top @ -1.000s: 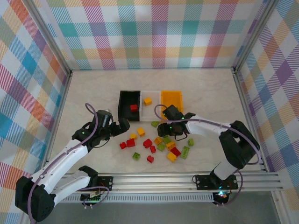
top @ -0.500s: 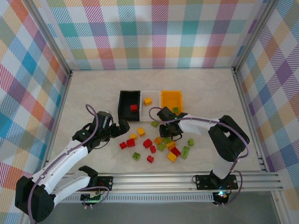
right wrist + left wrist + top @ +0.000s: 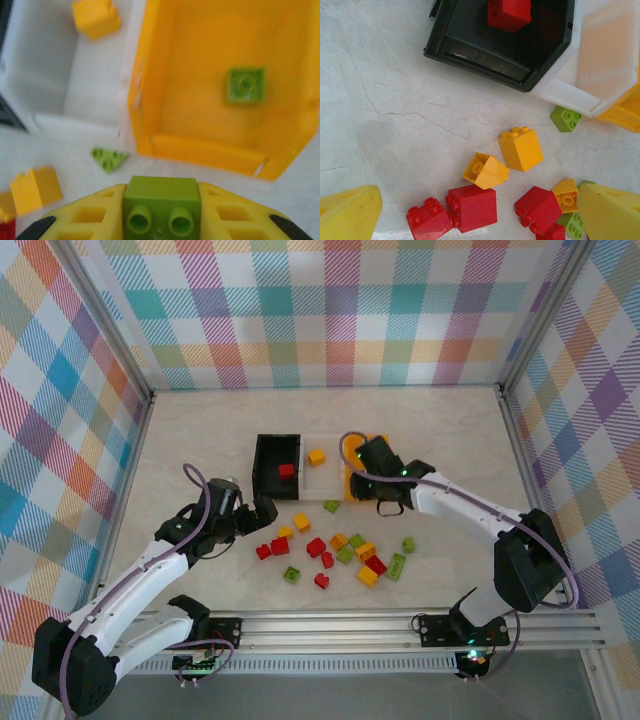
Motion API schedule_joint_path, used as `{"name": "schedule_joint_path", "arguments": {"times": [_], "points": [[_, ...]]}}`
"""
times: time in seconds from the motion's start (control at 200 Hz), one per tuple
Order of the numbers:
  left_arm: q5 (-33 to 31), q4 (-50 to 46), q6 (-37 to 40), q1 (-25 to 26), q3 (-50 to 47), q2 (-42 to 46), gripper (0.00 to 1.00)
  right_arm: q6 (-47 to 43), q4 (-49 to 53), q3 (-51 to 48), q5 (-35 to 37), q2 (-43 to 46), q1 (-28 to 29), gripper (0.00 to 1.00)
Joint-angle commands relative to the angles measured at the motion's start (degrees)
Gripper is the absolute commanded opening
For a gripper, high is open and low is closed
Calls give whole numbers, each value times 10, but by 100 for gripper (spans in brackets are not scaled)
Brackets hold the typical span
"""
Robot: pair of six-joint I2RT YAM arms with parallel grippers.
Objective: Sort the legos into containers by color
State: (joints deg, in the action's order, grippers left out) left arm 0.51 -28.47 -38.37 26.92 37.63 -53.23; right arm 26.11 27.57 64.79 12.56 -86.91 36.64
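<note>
A: Bins, left to right?
B: Black bin (image 3: 259,465), white bin (image 3: 322,480), orange-yellow bin (image 3: 200,152), side by side in a row, far of the loose bricks (image 3: 340,548).
A: Contents?
B: Black: one red brick (image 3: 287,471). White: one yellow brick (image 3: 316,456), toward the far end. Orange-yellow: one light green brick (image 3: 245,85), flat on the floor, right of centre.
A: Claws?
B: Right gripper (image 3: 160,212) pinches a second green brick (image 3: 160,195), studs toward the camera, just near of the orange-yellow bin's near wall. Left gripper (image 3: 262,512) is spread wide with nothing between the fingers, hovering at the left edge of the loose bricks.
A: The pile?
B: Red, yellow and green mixed on the table (image 3: 200,440). One small green piece (image 3: 109,159) lies apart, just near of the white bin's near right corner.
A: Unreadable items?
B: Top view: the right arm lies across much of the orange-yellow bin and covers most of its floor. Left wrist: the black bin and its red brick are cut by the top edge. Right wrist: soft focus, and the orange-yellow bin's far end runs out of frame. Pile count: cannot tell, since the bricks crowd together.
</note>
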Motion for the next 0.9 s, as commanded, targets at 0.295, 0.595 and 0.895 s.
{"name": "schedule_joint_path", "arguments": {"times": [0.295, 0.595, 0.895], "points": [[4, -21, -3, 0, -13, 12, 100, -44, 25, 175, 8, -186, -80, 36], [2, -41, 17, 0, -3, 3, 100, -39, 19, 203, -22, -191, -83, 63], [-6, -73, 27, 49, -4, -59, 90, -26, -18, 110, -33, -116, -66, 67]]}}
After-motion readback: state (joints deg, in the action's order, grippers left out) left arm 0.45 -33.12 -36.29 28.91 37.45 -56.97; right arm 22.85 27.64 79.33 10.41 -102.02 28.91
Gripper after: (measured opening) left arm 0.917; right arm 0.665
